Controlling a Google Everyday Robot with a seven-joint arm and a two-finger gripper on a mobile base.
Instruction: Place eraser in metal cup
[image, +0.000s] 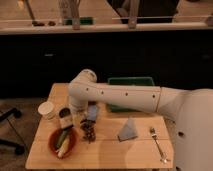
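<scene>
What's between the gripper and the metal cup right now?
Only a short strip of bare table, seen in the camera view. The gripper hangs close beside the metal cup, just behind the red bowl.
</scene>
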